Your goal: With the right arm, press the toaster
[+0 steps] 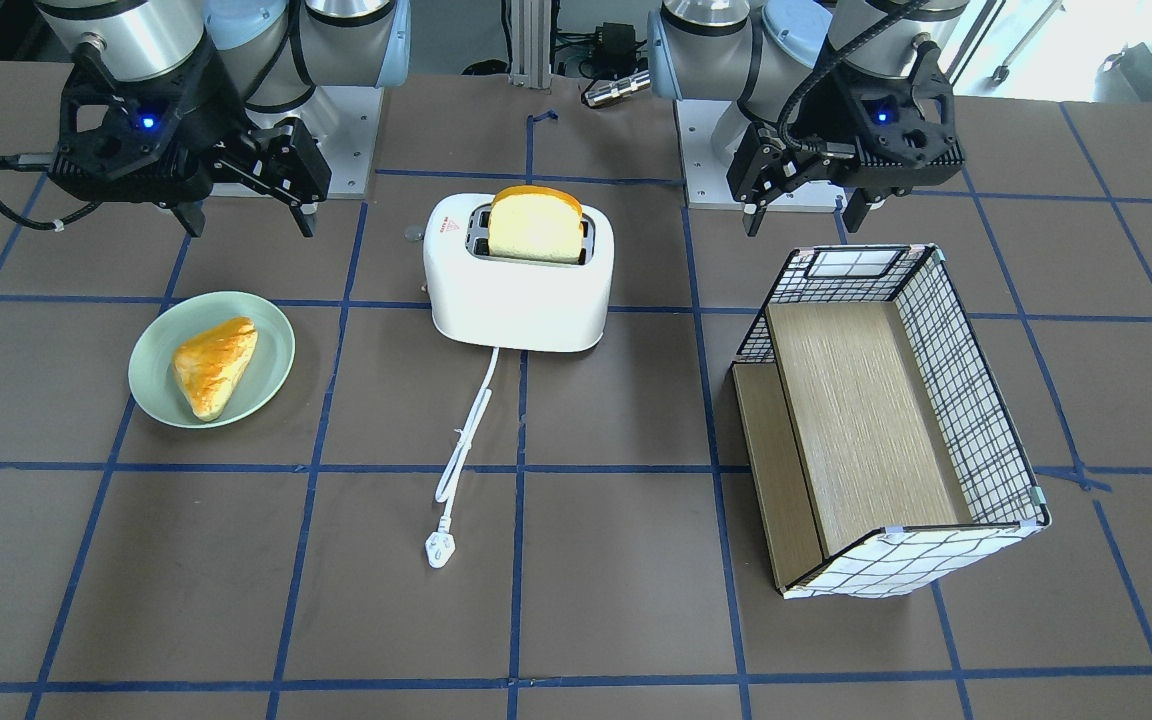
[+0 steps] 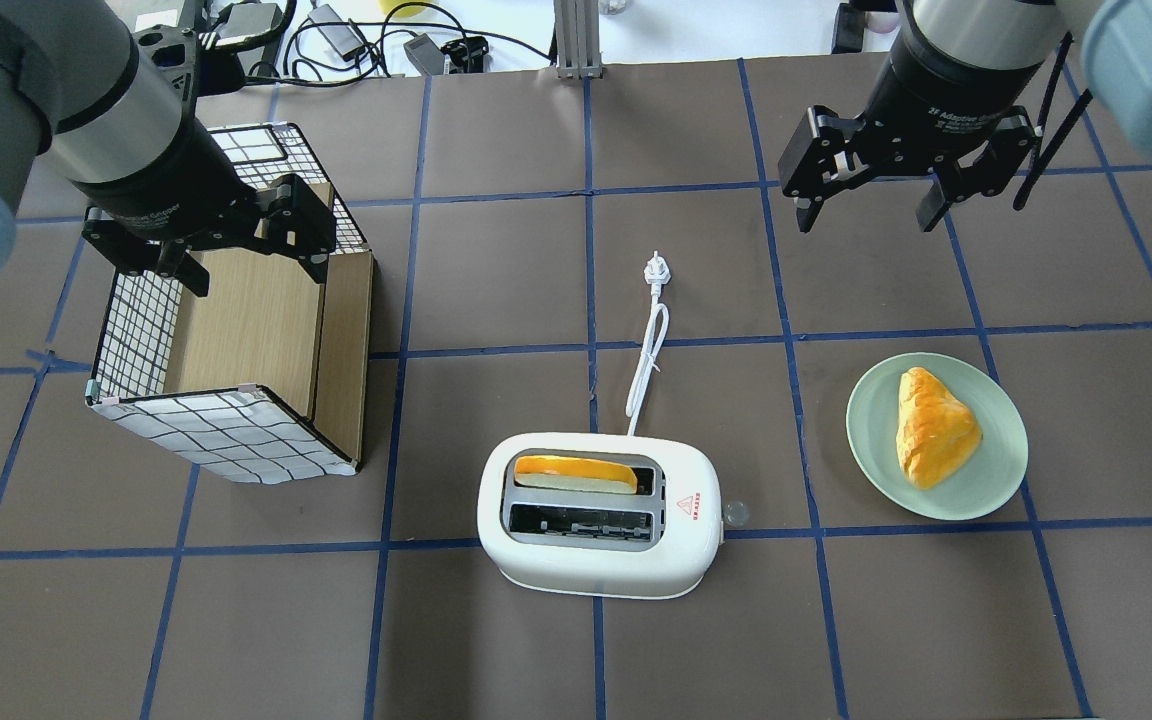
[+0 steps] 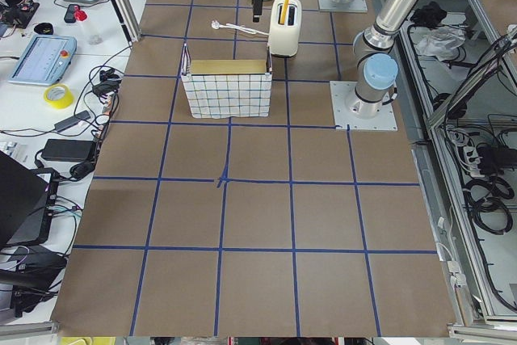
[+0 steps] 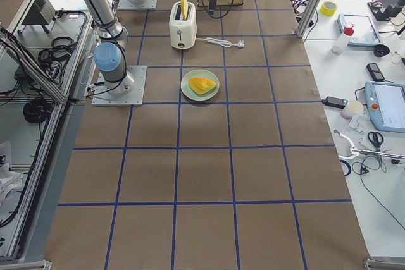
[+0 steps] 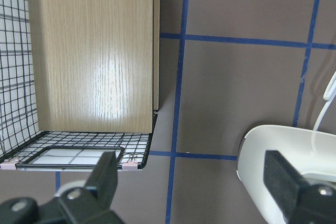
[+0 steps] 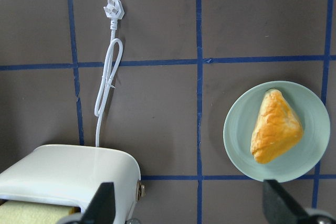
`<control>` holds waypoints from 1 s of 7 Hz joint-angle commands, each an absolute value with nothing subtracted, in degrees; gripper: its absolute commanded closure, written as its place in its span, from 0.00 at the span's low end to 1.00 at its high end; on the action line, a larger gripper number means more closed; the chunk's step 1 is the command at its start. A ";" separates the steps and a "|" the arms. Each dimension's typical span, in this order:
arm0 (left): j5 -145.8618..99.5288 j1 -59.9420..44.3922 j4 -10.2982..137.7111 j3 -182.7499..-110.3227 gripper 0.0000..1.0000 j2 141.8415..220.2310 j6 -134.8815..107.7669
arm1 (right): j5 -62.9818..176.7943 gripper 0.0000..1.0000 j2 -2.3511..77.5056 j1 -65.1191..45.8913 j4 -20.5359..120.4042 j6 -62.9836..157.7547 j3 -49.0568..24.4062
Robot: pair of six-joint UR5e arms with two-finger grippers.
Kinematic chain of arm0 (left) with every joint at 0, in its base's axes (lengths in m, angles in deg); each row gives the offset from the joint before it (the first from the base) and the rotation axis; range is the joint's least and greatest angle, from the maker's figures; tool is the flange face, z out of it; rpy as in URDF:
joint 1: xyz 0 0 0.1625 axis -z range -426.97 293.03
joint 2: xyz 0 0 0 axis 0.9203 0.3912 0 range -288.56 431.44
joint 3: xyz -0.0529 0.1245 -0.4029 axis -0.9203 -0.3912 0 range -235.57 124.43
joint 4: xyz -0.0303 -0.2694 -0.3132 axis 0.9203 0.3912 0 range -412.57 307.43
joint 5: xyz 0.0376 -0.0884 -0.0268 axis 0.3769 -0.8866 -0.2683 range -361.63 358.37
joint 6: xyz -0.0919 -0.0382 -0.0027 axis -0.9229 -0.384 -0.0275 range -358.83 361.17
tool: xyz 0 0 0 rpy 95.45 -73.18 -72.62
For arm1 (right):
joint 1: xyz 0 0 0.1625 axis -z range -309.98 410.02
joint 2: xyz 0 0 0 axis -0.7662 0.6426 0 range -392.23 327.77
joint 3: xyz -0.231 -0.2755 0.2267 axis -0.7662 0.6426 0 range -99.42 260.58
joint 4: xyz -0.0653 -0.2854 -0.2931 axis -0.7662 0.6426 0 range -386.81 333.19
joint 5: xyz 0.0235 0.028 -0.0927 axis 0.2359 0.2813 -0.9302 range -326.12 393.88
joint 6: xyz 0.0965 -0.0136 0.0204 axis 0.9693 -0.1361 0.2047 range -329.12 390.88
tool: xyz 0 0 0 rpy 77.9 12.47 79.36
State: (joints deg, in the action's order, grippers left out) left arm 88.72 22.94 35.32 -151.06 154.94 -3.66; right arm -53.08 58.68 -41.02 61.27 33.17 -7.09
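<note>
**Toaster waits with bread in one slot, both grippers wide open**

The white toaster (image 2: 596, 515) stands on the brown table (image 2: 496, 290), which has blue tape lines. A yellow bread slice (image 2: 576, 472) sticks up out of one slot. The other slot has no bread.

On top of the toaster is a small red triangle mark (image 2: 690, 505). There are tiny red letters under it, but they are too small to read. The little lever knob (image 2: 735, 514) sticks out of the toaster's end, on the side where the plate is. The white cord (image 2: 646, 365) runs away from the toaster to its plug (image 2: 655, 270), which lies loose on the table.

The right gripper (image 2: 868, 210) hangs in the air, well apart from the toaster, on the plate's side. Its two fingers are spread apart and hold nothing. White words on its wrist say "2F Adaptive", and the rest is hard to read.

The left gripper (image 2: 256, 265) is on the toaster's other side, above a checked wire basket (image 2: 226, 435) lying on its side. Its fingers are spread wide too, and it holds nothing.

A green plate (image 2: 1001, 460) near the toaster's knob end holds a golden pastry (image 2: 931, 428).

Both wrist views cut the toaster off at the edge.
</note>
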 commanded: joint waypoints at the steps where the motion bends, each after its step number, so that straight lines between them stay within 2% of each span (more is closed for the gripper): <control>1: 88.72 22.94 35.32 -151.02 0.00 154.94 -3.66 | -53.48 0.00 58.47 -40.86 66.87 33.35 -7.31; 7: 88.72 22.94 35.32 -151.02 0.00 154.94 -3.66 | -53.65 0.00 58.56 -40.43 66.78 33.96 -8.10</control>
